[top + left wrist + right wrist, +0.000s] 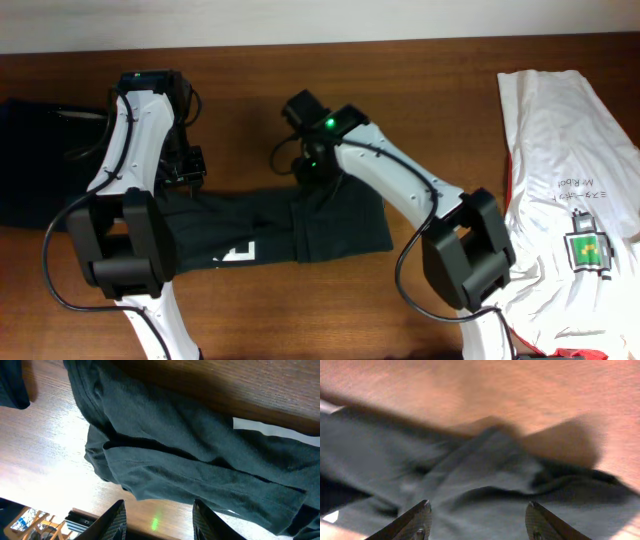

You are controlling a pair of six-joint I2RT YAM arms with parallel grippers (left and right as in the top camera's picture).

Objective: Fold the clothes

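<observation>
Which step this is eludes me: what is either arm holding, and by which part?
Nothing is held: the left gripper and right gripper both hover with jaws open over the black T-shirt.

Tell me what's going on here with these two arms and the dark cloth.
Two robot arms are folding a black T-shirt on a wooden table. The shirt lies bunched into a long strip across the middle. The right gripper hovers open just over its far edge, holding nothing. The left gripper is open too, near the shirt's other end. A white shirt lies off to the right and another dark garment to the left, both untouched.
</observation>
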